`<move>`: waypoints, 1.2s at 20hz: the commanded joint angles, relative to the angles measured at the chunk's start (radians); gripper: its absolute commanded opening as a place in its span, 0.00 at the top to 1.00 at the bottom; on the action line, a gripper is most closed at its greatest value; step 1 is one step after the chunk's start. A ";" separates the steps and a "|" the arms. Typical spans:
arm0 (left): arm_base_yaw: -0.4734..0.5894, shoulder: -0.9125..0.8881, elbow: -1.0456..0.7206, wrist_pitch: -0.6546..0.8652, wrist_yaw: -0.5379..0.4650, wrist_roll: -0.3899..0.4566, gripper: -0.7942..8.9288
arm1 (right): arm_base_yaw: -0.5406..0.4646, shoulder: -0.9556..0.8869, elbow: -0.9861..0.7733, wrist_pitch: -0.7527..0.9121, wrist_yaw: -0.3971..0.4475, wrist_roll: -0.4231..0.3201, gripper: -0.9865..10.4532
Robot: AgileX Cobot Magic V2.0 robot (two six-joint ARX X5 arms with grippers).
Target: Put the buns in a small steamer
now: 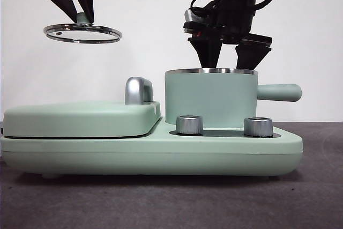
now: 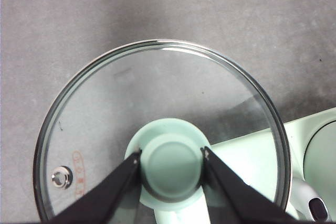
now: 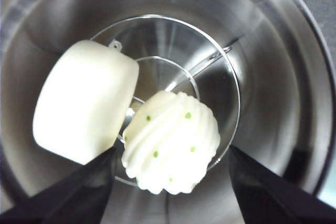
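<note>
A: Where does the right gripper [image 1: 229,52] stand?

B: Fingertips just inside the small steamer [image 1: 210,97], jaws spread and empty. Below them, inside the steel pot, both buns lie on the wire rack [image 3: 226,85]: the smooth cream bun [image 3: 84,100] leaning against the ridged bun [image 3: 170,140], which has green dots.

A: And the left gripper [image 2: 170,163]?

B: Clamped on the green knob [image 2: 170,169] of the glass lid [image 1: 82,32], holding it in the air over the flat griddle section [image 1: 80,119], well apart from the pot.

A: What could go wrong?

B: I judge the smooth bun's tilt may foul the lid, and the lid hangs by its knob alone, so a loose grip could drop it.
</note>
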 commanded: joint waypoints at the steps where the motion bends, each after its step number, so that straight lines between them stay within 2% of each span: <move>1: -0.002 -0.001 0.039 0.021 0.005 -0.008 0.80 | 0.008 0.019 0.066 -0.010 0.005 -0.005 0.62; 4: -0.002 -0.001 0.039 0.021 0.005 -0.008 0.80 | 0.008 0.014 0.171 -0.072 0.010 -0.004 0.61; 8: -0.002 -0.001 0.039 0.019 0.006 -0.013 0.80 | 0.008 0.003 0.326 -0.220 0.008 -0.007 0.51; 14: -0.006 -0.001 0.039 0.013 0.039 -0.021 0.80 | 0.026 -0.186 0.323 -0.238 0.006 -0.014 0.51; 17: -0.017 -0.001 0.039 0.012 0.039 -0.023 0.80 | 0.048 -0.338 0.259 -0.238 0.011 -0.011 0.51; 20: -0.044 -0.001 0.039 0.012 0.039 -0.023 0.80 | 0.095 -0.500 0.148 -0.238 0.058 -0.003 0.51; 24: -0.113 -0.001 0.039 0.012 0.039 -0.024 0.80 | 0.177 -0.745 -0.103 -0.193 0.105 0.065 0.51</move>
